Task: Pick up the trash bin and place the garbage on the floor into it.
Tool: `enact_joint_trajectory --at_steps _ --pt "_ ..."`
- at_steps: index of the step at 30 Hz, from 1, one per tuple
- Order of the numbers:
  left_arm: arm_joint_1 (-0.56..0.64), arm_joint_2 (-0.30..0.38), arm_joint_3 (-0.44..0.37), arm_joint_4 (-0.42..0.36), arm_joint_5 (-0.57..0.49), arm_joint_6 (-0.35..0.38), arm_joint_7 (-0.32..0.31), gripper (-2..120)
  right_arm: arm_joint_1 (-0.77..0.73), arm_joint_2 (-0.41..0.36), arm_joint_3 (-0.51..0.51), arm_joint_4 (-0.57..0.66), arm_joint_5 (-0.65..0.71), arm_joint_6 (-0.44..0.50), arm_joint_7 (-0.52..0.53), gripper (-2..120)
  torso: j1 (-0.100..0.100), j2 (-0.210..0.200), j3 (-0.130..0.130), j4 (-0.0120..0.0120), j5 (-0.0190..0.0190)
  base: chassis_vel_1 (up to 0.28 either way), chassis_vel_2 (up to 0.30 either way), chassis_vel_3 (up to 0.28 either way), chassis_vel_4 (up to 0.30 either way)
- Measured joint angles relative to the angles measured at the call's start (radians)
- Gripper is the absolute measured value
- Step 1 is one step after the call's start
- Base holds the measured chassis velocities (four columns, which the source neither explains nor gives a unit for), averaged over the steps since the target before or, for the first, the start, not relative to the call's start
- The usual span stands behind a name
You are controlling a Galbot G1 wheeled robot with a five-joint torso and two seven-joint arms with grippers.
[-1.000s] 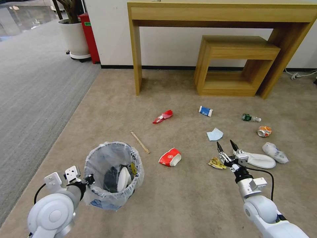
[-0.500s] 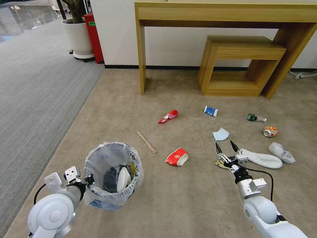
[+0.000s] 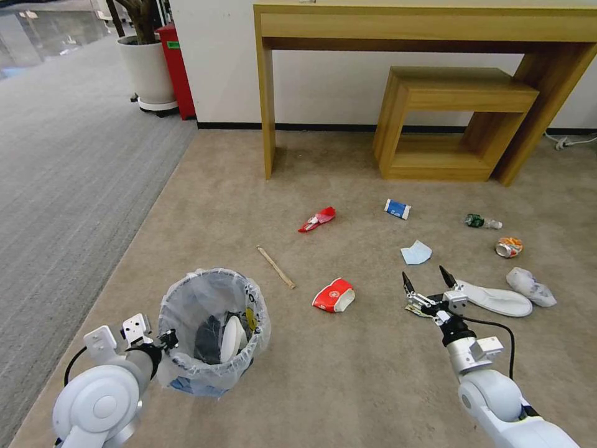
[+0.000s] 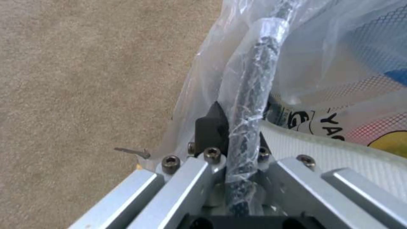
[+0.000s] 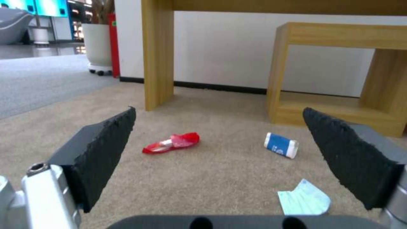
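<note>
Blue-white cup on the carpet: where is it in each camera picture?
Head view: blue-white cup on the floor, before the low table, right of centre.
Right wrist view: blue-white cup between the right gripper's open jaws, beyond the mask.
Left wrist view: this camera faces the bin rim, away from it.
Shared landmark: the flat red cup beside it.

A yellow wrapper lies mostly hidden behind the right pincer. Inside the trash bin, the dark contents are too unclear to identify. The potted plant is cut off by the top edge.
</note>
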Motion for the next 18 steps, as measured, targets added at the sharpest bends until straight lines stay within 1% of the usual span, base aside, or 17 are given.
enact_joint_trajectory --at_steps 18 --pt "0.005 -0.008 0.0 -0.005 0.006 0.0 0.002 0 -0.007 -0.005 0.008 0.003 -0.013 0.008 -0.007 100 0.0 0.0 0.0 0.0 0.0 0.0 0.0 0.0 0.0"
